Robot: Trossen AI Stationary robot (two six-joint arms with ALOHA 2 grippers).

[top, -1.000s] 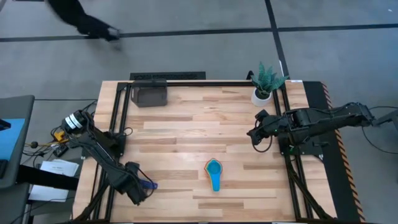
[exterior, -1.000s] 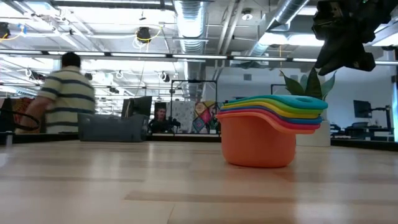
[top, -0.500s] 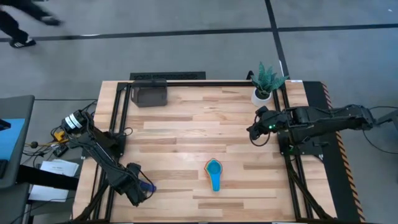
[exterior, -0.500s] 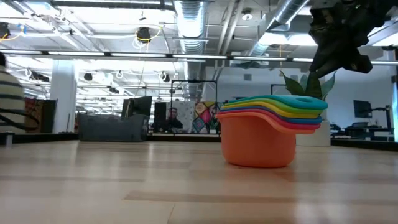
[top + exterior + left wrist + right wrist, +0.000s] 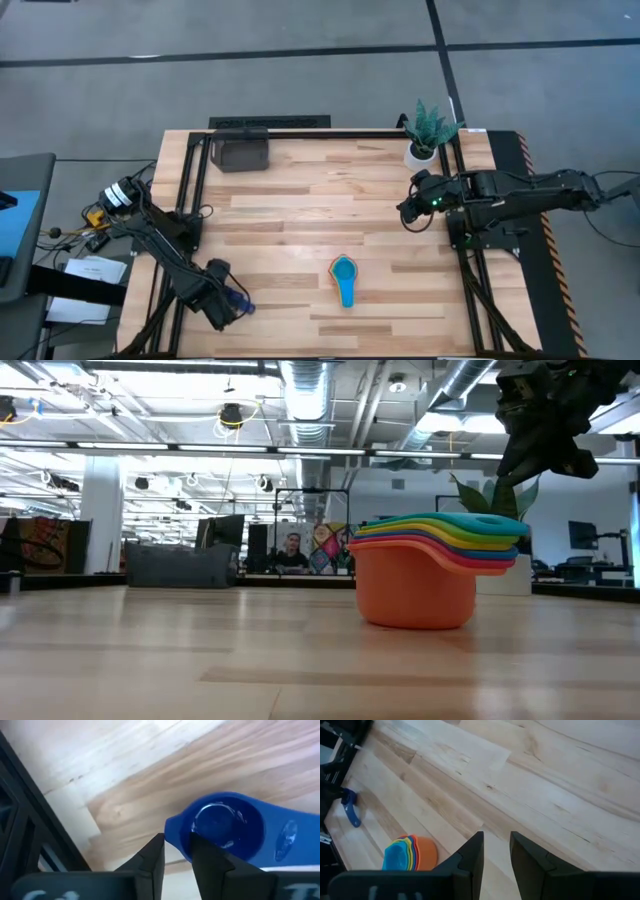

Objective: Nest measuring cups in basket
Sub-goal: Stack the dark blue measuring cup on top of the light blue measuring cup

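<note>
My left gripper [image 5: 232,305] sits at the table's [image 5: 300,190] seven-o'clock corner, fingers still parted astride the rim of a small dark blue cup [image 5: 222,827] whose flat handle trails away from the fingers. I judge the rim grip is chosen so the bowl hangs upright and can be lowered straight into a larger cup. The nested stack [image 5: 344,276], orange outermost with red, yellow, green and light blue tiers visible inside it in the low view [image 5: 430,575], stands on bare wood toward six o'clock, handles fanned to one side, well apart from the dark grey basket [image 5: 241,152], which lies at eleven o'clock by the rear rail. The stack is therefore not yet in the basket, and the dark blue cup is not yet in the stack. My right gripper [image 5: 409,215] hovers above the table at three o'clock, near the potted plant [image 5: 428,130]; its fingers are narrowly parted and carry nothing, a waiting posture clear of the left arm's path.
</note>
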